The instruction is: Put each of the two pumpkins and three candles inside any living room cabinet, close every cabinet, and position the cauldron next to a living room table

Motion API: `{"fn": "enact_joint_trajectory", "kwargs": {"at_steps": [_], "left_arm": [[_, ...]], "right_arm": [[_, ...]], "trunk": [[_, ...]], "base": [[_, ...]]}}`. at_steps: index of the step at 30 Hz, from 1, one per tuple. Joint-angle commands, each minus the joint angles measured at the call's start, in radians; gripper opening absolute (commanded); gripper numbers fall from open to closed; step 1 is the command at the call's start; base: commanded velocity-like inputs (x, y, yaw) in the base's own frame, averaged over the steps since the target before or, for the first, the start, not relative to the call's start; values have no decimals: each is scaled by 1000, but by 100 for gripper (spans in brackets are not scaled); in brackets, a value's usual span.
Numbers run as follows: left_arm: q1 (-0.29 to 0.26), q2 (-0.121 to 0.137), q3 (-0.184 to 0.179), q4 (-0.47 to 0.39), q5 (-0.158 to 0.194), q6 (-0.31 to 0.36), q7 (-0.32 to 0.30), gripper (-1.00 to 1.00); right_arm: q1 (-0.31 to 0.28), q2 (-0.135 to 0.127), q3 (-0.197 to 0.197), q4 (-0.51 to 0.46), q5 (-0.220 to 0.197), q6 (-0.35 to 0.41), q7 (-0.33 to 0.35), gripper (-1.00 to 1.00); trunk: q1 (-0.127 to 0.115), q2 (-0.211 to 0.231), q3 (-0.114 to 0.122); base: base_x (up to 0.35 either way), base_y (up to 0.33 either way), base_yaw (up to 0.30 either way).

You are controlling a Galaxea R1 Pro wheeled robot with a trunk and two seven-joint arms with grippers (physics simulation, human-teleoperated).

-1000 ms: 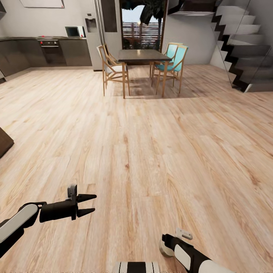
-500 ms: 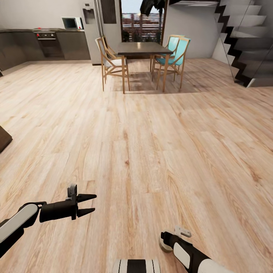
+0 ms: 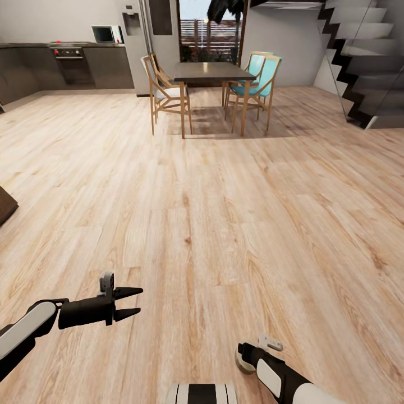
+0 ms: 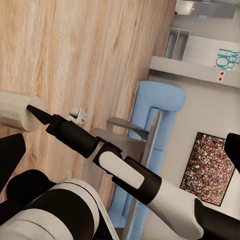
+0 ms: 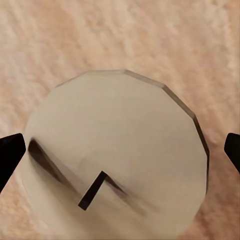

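A short beige candle with a dark wick sits between the two black fingertips of my right gripper, held over the wooden floor. In the head view the right gripper is low at the front right, and the candle peeks out under it. From the left wrist camera the candle shows at the end of the right arm. My left gripper is at the front left, open with nothing between its fingers. The pumpkins, the cabinet and the cauldron are out of view.
Bare wooden floor stretches ahead. A dark dining table with wooden and teal chairs stands far ahead. Stairs rise at the right, kitchen units line the back left. A dark furniture corner pokes in at left.
The whole head view shifted between one second ago and half a second ago, so the camera moved. Both arms and the held candle keep the same pose.
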Motion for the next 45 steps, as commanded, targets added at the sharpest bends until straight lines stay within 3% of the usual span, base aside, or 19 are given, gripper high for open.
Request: {"fn": "enact_joint_trajectory", "kwargs": {"at_steps": [1, 45], "left_arm": [[-1, 1, -2, 1, -5, 0, -9, 100], [-1, 0, -2, -4, -5, 0, -9, 100]], "right_arm": [[0, -1, 5, 24, -4, 2, -8, 100], [0, -1, 5, 24, -4, 2, -7, 100]], "trunk": [[0, 0, -1], [0, 0, -1]], "base": [[0, 0, 0], [0, 17, 0]]}}
